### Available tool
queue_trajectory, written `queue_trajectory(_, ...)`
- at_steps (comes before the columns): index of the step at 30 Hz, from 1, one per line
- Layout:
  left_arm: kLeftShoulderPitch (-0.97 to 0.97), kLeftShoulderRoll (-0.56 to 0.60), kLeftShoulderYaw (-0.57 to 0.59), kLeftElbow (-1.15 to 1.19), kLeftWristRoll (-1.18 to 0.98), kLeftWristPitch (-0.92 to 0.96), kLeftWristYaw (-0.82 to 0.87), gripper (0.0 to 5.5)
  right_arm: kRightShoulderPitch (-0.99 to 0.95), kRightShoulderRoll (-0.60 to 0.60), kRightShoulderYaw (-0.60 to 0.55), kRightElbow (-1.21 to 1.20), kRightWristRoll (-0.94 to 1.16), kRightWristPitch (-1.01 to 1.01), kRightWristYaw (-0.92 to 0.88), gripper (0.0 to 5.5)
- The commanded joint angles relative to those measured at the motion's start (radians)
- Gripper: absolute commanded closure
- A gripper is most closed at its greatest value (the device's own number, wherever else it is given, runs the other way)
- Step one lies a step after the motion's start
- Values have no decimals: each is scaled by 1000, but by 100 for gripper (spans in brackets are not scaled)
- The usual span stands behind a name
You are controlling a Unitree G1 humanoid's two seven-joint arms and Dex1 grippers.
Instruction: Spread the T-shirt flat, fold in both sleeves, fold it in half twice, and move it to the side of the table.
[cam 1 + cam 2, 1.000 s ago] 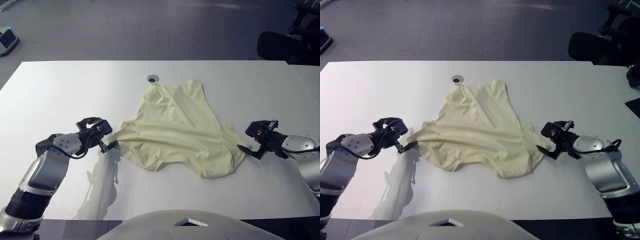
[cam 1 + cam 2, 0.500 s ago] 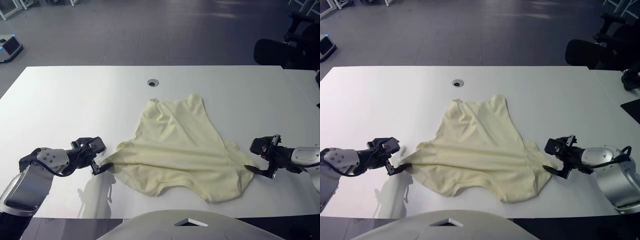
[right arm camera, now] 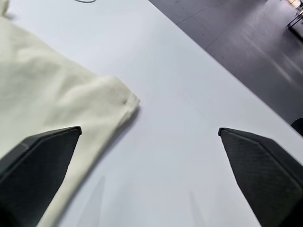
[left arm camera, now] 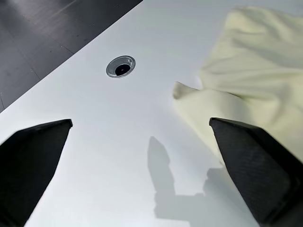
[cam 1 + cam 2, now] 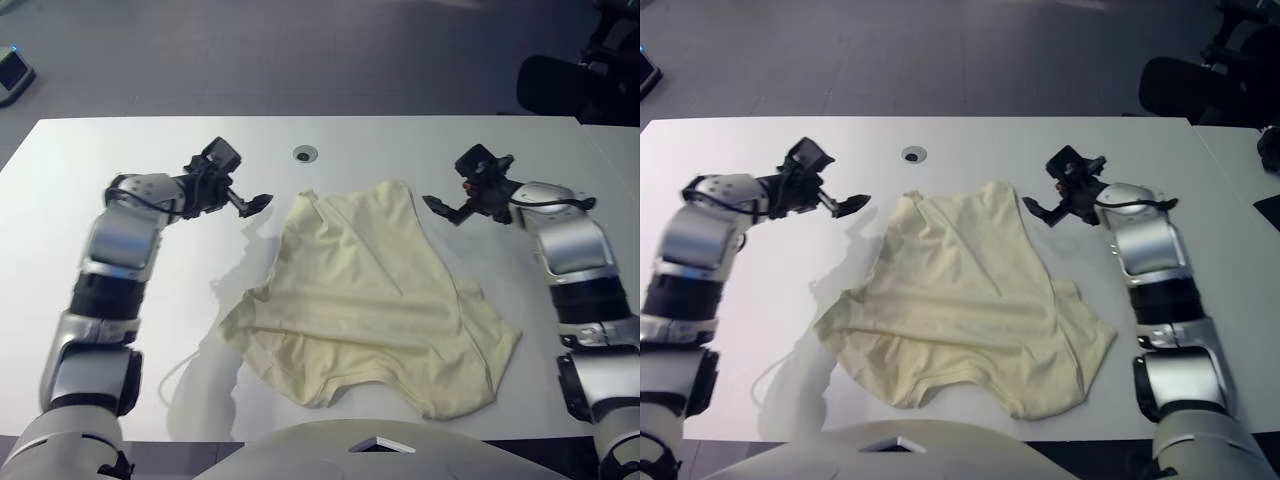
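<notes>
A pale yellow T-shirt (image 5: pixel 370 300) lies rumpled on the white table (image 5: pixel 450 140), narrow end away from me and wider, creased end near the front edge. My left gripper (image 5: pixel 250 205) hovers open just left of the shirt's far left corner (image 4: pixel 189 92), holding nothing. My right gripper (image 5: pixel 440 207) hovers open just right of the far right corner (image 3: pixel 118 94), also apart from the cloth. In both wrist views the fingers stand wide apart over bare table beside the shirt's edge.
A round cable grommet (image 5: pixel 304 154) sits in the table just beyond the shirt, between the two grippers. A black chair (image 5: pixel 570 90) stands behind the table's right end, where a second table (image 5: pixel 615 145) adjoins. Bare tabletop lies left and right of the shirt.
Both grippers let go of the shirt's near side corners and moved away from me to its far corners, now open. The shirt lies nearer the front edge than one second ago.
</notes>
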Motion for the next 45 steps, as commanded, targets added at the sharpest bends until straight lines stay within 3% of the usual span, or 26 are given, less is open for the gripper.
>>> queue_trajectory(1, -312, -227, -33, 621, 94, -259, 135, 12, -253, 176, 43, 476, -78, -221, -123, 10)
queue_trajectory(7, -420, -325, -2, 855, 90, -367, 180, 12, -335, 238, 33, 707, -102, -350, -216, 10)
queue_trajectory(13, -432, -364, -46, 1011, 199, -471, 248, 12, -386, 291, 23, 878, -130, -463, -264, 10)
queue_trajectory(25, -432, -329, 18, 1035, 219, -494, 231, 12, -366, 295, 25, 976, -188, -518, -297, 10)
queue_trajectory(36, -374, -326, -12, 1046, 288, -486, 225, 12, -350, 290, 24, 989, -211, -524, -298, 10)
queue_trajectory(45, -353, -308, 29, 1052, 285, -475, 369, 12, -316, 270, 39, 1003, -239, -499, -319, 10)
